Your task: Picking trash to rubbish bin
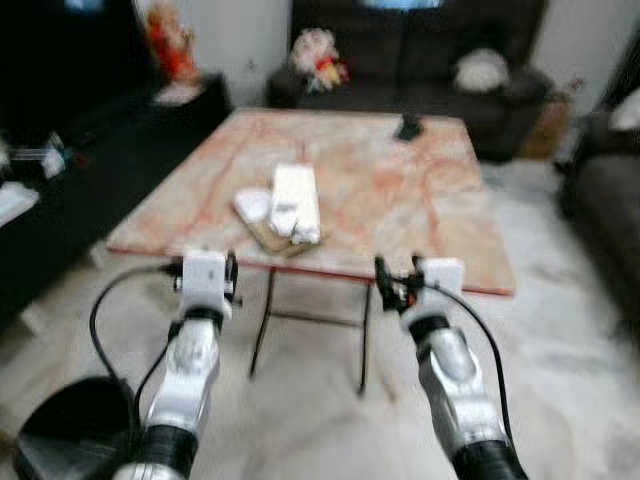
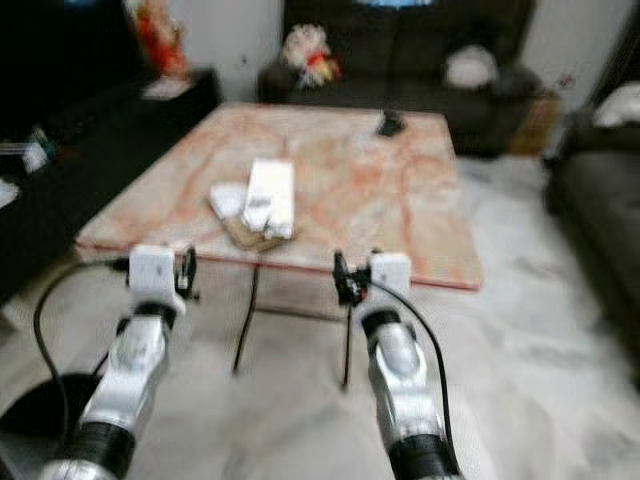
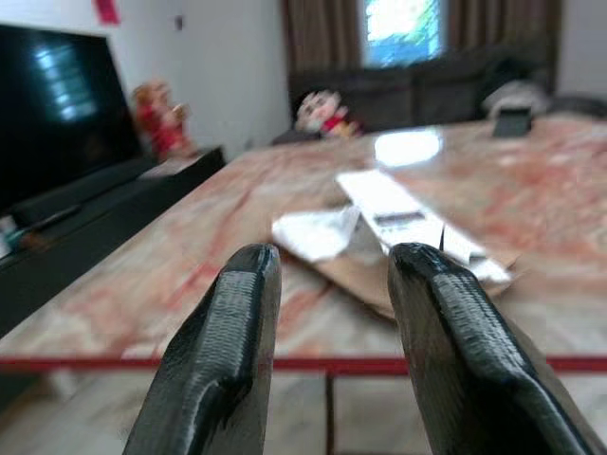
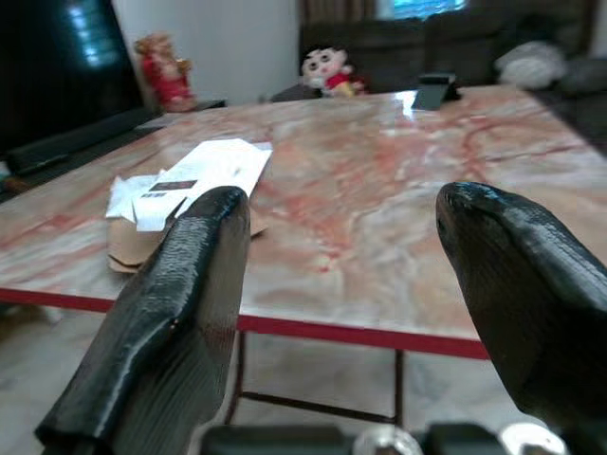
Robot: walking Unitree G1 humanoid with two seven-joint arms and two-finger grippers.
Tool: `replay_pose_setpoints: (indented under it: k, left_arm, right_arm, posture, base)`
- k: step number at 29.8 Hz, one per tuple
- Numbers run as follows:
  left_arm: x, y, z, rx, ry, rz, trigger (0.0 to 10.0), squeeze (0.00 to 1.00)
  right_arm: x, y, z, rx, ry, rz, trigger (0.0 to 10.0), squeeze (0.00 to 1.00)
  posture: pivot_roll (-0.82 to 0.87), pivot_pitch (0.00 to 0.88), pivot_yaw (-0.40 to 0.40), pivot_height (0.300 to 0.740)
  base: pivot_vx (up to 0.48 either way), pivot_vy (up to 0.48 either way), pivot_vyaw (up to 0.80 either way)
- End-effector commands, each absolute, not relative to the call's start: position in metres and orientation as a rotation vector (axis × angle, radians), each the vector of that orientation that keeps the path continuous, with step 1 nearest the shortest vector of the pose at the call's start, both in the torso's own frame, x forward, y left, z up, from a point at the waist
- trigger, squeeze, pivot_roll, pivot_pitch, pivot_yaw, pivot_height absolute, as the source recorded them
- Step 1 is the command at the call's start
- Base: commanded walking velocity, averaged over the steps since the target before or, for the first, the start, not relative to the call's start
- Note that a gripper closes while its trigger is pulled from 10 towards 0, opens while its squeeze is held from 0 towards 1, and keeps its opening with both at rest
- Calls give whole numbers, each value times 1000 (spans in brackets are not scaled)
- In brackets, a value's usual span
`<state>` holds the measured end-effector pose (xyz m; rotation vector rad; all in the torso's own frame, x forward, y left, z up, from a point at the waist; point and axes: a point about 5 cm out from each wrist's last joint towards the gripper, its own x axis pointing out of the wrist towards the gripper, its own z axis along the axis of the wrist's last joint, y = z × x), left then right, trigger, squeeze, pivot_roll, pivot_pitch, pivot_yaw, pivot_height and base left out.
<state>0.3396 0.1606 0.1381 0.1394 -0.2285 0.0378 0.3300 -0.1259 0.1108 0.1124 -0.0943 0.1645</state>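
A small heap of trash lies near the front left of the marble table [image 1: 420,210]: a long white packet [image 1: 296,198], a crumpled white paper [image 1: 252,205] and a brown cardboard piece [image 1: 270,240] under them. My left gripper [image 1: 231,272] hovers just before the table's near edge, open and empty, pointing at the heap [image 3: 398,213]. My right gripper [image 1: 384,281] is level with it further right, open wider, with nothing between its fingers [image 4: 194,284]. A black bin [image 1: 65,440] stands on the floor at my lower left.
A small black object [image 1: 407,127] lies at the table's far side. A dark sofa [image 1: 420,50] with a soft toy [image 1: 318,55] runs along the back, another sofa [image 1: 605,200] stands on the right, and a low dark TV cabinet [image 1: 60,170] on the left.
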Motion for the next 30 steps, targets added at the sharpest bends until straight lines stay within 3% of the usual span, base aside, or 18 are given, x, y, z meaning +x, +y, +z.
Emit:
replay_pose_setpoints:
  k: [1,5,19,30]
  left_arm:
    - [337,172,134,151,-206,70,10000,0]
    - [338,172,135,144,-209,71,10000,0]
    - [337,150,137,100,-211,11,10000,0]
    - [338,153,136,106,-198,16,10000,0]
  right_arm:
    - [332,-112,117,119,-111,208,10000,0]
    - [332,-112,118,122,-115,207,10000,0]
    - [332,-112,120,124,-123,207,10000,0]
    - [334,-115,121,118,-126,202,10000,0]
  posture:
    - [150,0,-19,740]
    - [150,0,-19,740]
    - [147,0,-15,740]
    - [147,0,-10,740]
  base:
    - [0,416,0]
    - [0,352,0]
    - [0,0,0]
    - [453,0,0]
